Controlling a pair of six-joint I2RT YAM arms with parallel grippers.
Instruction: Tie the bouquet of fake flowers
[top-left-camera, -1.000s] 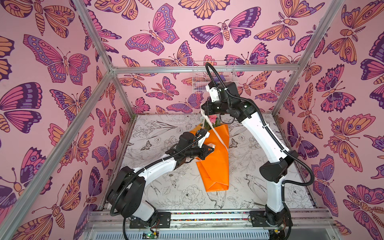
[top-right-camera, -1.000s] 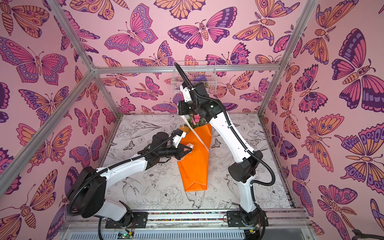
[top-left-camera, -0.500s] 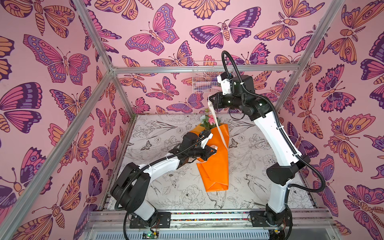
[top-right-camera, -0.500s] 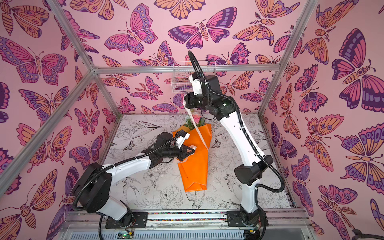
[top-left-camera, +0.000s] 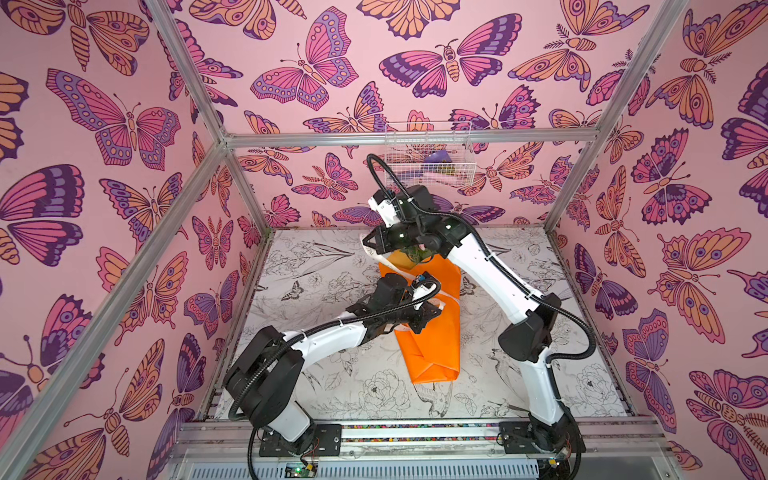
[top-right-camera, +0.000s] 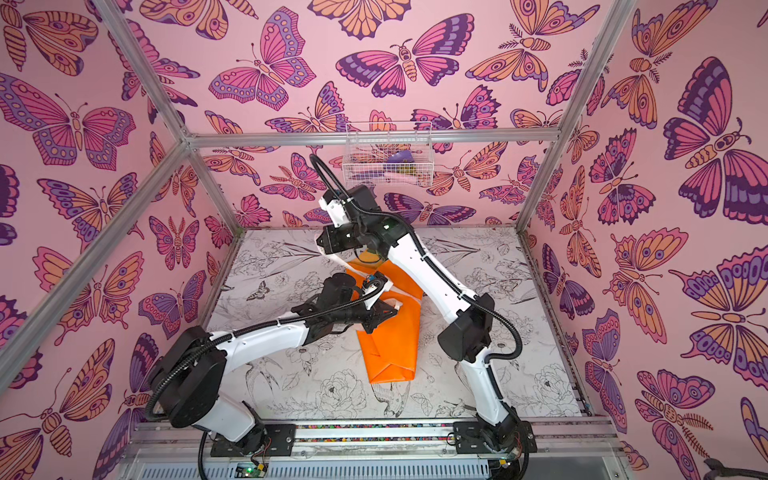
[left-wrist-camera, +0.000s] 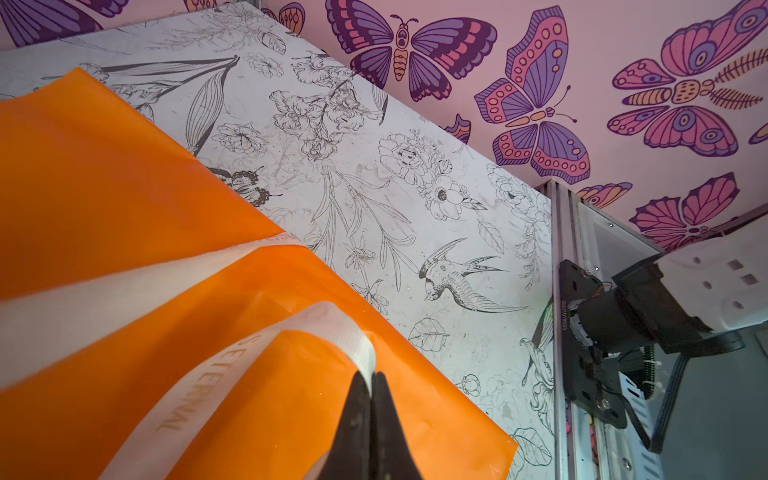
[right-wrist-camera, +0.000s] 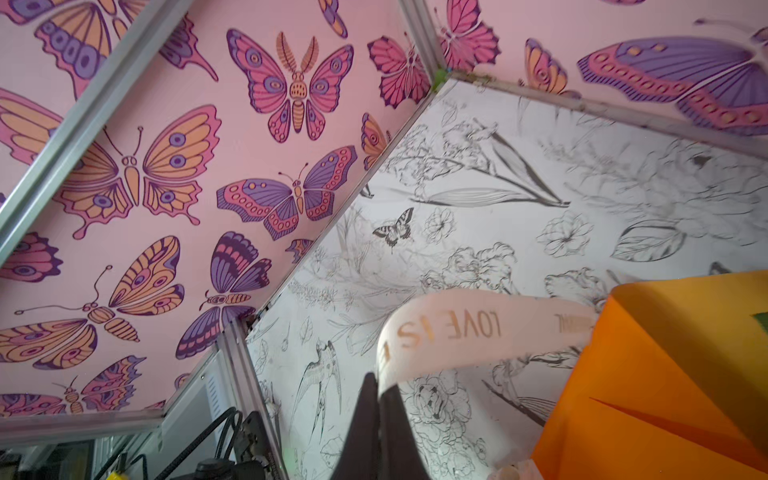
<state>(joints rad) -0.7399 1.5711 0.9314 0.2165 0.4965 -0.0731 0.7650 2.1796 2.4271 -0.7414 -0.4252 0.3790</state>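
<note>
The bouquet of fake flowers lies on the table in its orange paper wrap (top-left-camera: 432, 345) (top-right-camera: 390, 349), and my right arm hides most of the blooms. A cream lettered ribbon (left-wrist-camera: 328, 322) (right-wrist-camera: 457, 328) crosses the wrap. My left gripper (top-left-camera: 437, 308) (top-right-camera: 395, 308) (left-wrist-camera: 371, 377) hovers over the middle of the wrap, shut on one ribbon end. Beyond the wrap's far left corner, my right gripper (top-left-camera: 365, 244) (top-right-camera: 321, 244) (right-wrist-camera: 379, 380) is shut on the other end, which curls back toward the wrap.
A white wire basket (top-left-camera: 428, 166) (top-right-camera: 388, 162) holding small items hangs on the back wall. Aluminium frame posts (top-left-camera: 245, 183) stand at the table corners. In the left wrist view the right arm's base (left-wrist-camera: 602, 332) sits at the table's edge.
My right gripper has swung left and downward with its ribbon end, from above the blooms. My left gripper has moved right and nearer across the wrap with its end.
</note>
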